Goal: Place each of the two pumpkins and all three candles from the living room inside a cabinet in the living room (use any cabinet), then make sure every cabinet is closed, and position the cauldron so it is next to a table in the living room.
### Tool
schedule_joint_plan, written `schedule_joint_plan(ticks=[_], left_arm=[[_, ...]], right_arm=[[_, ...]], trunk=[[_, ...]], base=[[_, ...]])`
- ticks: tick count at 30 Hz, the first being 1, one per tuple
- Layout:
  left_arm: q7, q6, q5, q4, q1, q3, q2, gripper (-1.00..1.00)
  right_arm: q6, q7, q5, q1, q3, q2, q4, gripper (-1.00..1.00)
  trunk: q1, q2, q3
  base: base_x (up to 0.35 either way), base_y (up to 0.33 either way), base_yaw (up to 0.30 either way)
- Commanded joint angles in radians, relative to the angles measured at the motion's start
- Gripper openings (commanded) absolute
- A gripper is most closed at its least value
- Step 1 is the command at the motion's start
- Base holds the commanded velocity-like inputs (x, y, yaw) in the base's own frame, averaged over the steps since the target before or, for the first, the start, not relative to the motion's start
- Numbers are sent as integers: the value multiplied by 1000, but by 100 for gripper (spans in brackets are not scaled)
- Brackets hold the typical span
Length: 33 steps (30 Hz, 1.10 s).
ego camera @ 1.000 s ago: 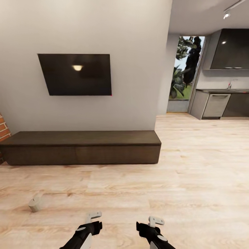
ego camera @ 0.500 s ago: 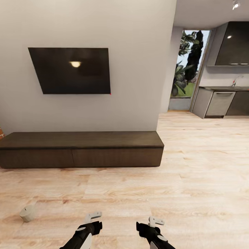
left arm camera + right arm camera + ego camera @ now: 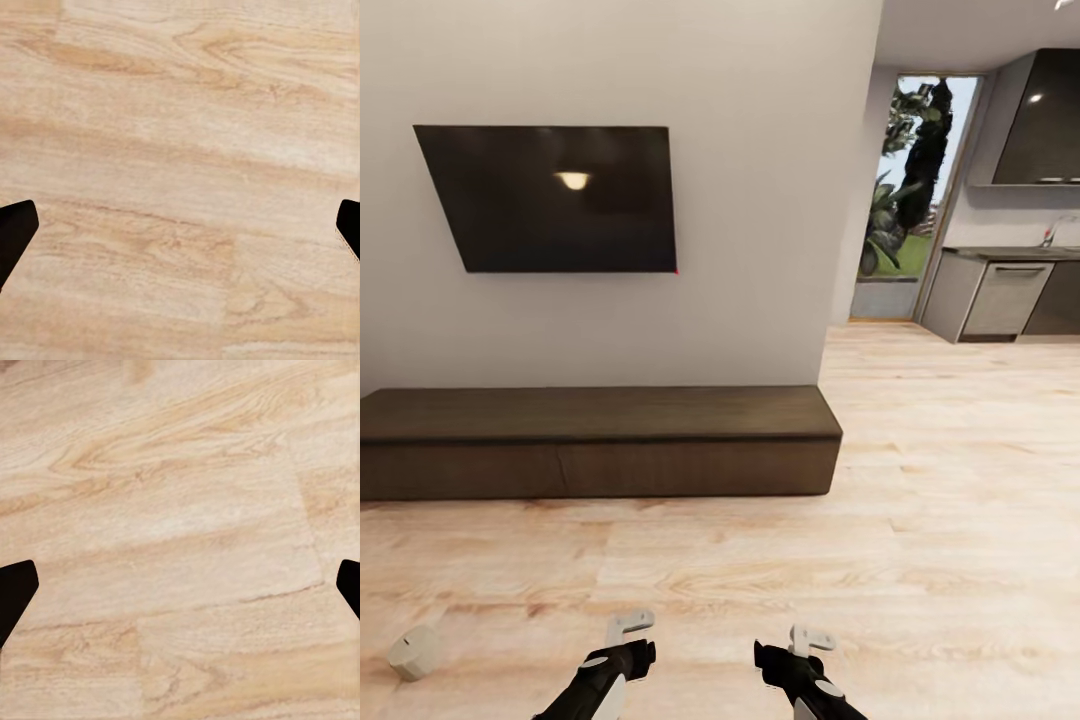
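One cabinet [image 3: 600, 440] beyond left gripper [image 3: 628, 628]

At my 12 o'clock, the closed cabinet [image 3: 595, 442] stands against the wall under the television [image 3: 550, 198]. A pale candle [image 3: 414, 652] lies on the floor at 9 o'clock.

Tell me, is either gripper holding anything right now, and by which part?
Nothing is held: the left gripper and right gripper are both open over bare floor.
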Motion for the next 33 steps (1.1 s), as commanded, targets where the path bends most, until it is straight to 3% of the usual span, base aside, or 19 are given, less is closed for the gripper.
schedule_joint_plan(ticks=[1,33], left_arm=[[8,5,10,-2,0,-6,1,100],[8,5,10,-2,0,-6,1,100]], right_arm=[[-4,-5,-8,-1,7,0,1,100],[-4,-6,-8,-1,8,0,2,100]], trunk=[[0,0,-1],[0,0,-1]], base=[[280,0,0],[276,0,0]])
